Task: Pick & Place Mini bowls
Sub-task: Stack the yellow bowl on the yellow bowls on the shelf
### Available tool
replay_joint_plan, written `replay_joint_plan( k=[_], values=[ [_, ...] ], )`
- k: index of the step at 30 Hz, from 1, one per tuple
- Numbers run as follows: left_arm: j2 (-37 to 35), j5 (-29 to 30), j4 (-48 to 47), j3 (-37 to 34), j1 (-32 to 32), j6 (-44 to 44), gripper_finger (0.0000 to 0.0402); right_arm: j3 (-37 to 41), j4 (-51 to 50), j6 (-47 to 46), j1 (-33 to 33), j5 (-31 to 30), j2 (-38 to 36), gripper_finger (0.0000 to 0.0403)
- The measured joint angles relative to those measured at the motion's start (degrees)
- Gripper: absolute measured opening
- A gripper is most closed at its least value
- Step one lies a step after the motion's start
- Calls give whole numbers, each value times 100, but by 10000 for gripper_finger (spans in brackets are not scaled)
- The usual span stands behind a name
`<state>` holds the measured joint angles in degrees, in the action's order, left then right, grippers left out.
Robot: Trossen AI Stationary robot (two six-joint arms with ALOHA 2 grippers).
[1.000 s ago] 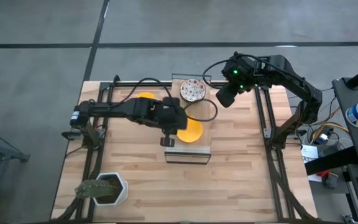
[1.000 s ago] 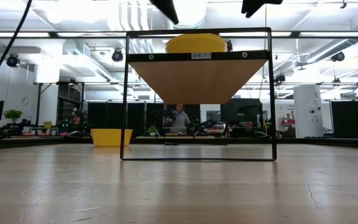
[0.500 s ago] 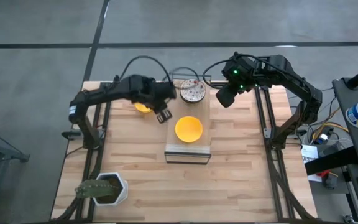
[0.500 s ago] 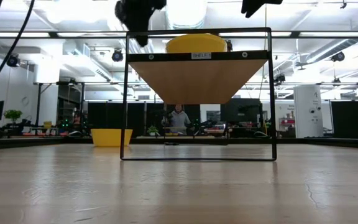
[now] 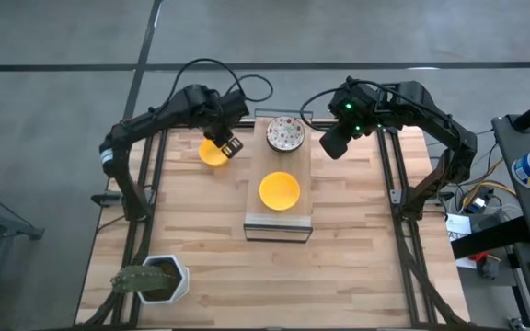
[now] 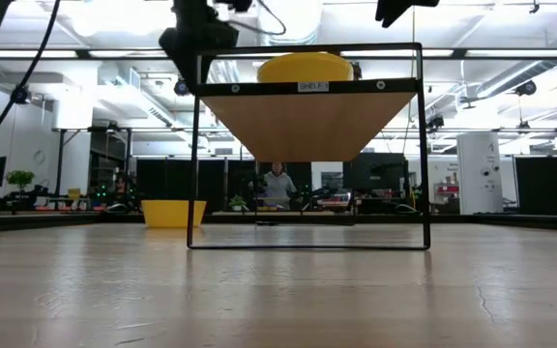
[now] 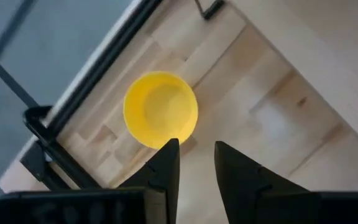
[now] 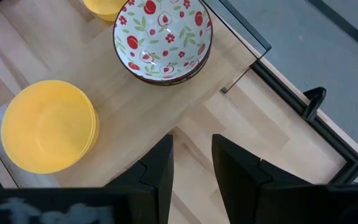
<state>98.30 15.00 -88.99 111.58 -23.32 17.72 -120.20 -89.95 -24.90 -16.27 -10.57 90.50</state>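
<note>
A wire-framed shelf (image 5: 279, 225) stands mid-table. On its wooden top sit a plain yellow bowl (image 5: 280, 190) (image 8: 48, 124) (image 6: 303, 68) and, farther back, a white bowl with a red-green pattern (image 5: 284, 135) (image 8: 163, 38). Another yellow bowl (image 5: 210, 154) (image 7: 160, 110) (image 6: 173, 213) rests on the table left of the shelf. My left gripper (image 5: 231, 145) (image 7: 196, 152) hovers open above that bowl's near-right rim. My right gripper (image 5: 332, 142) (image 8: 191, 146) hangs open above the shelf's far right corner, holding nothing.
A white hexagonal plant pot (image 5: 161, 279) stands at the table's near left corner. Black frame rails (image 5: 145, 175) (image 5: 396, 175) run along both sides of the table. Bare wood lies in front of the shelf. A person (image 6: 278, 184) shows far off in the room.
My left gripper has drawn away from the yellow bowl on the shelf, moving toward the table's far left, and now hangs over the yellow bowl on the table. The shelf's yellow bowl has stayed in place. My right arm has kept still.
</note>
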Motion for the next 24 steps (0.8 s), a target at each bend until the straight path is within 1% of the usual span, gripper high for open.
replay_joint_plan(
  k=[4, 13, 16, 21, 24],
  values=[
    [-4, -566, 180, -380, -233, 20, 94, 0, 0, 129, 0, -2, 0, 105],
    [-21, -766, 787, -1706, -428, -192, 94, 0, -2, 203, 0, -2, 0, 105],
    [-98, -819, 1158, -2219, -519, -294, 94, 0, -2, 205, 0, -2, 0, 105],
    [-197, -1367, 2055, -3050, -660, -338, 94, 0, 3, 220, 0, -3, 0, 105],
    [-197, -1492, 2371, -3422, -681, -497, 94, 0, 9, 220, 0, -4, 0, 105]
  ],
)
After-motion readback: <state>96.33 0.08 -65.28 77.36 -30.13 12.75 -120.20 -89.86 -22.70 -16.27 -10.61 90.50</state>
